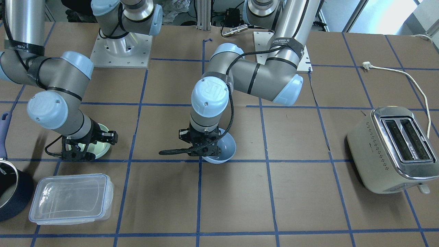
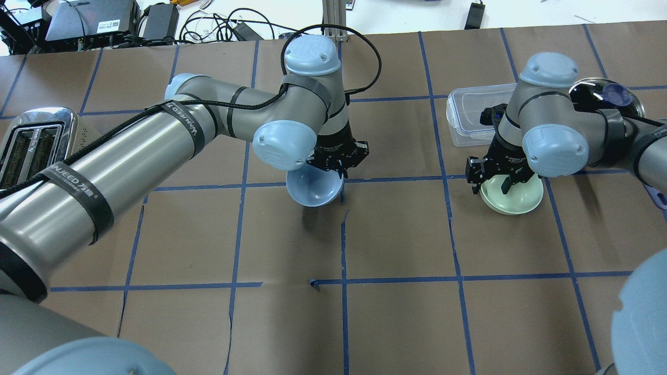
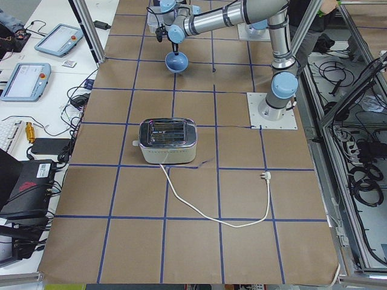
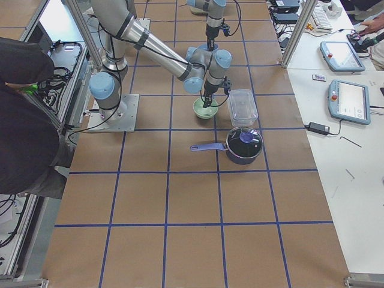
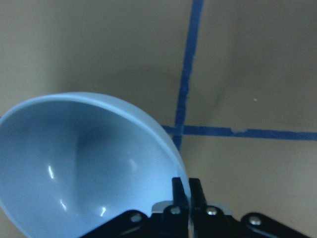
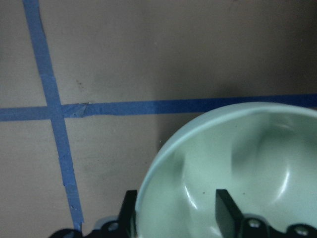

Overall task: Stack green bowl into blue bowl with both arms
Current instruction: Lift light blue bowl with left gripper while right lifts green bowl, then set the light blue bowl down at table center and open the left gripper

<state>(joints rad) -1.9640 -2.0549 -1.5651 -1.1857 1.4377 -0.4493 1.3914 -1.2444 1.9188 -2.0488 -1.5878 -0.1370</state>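
The pale blue bowl (image 1: pixel 222 151) hangs tilted just above the table's middle, also in the overhead view (image 2: pixel 312 191) and the left wrist view (image 5: pixel 74 163). My left gripper (image 1: pixel 203 145) (image 2: pixel 338 165) (image 5: pixel 186 192) is shut on its rim. The mint-green bowl (image 1: pixel 101 146) (image 2: pixel 515 199) (image 6: pixel 247 158) sits on the table, and also shows in the exterior right view (image 4: pixel 205 109). My right gripper (image 1: pixel 91 145) (image 2: pixel 490 182) (image 6: pixel 176 213) is open, with one finger inside the rim and one outside.
A clear lidded container (image 1: pixel 70 199) (image 2: pixel 469 112) and a dark navy pot (image 1: pixel 10 195) (image 2: pixel 599 94) stand close to the green bowl. A toaster (image 1: pixel 391 149) (image 2: pixel 31 140) with a white cord (image 1: pixel 411 82) stands at the other end of the table.
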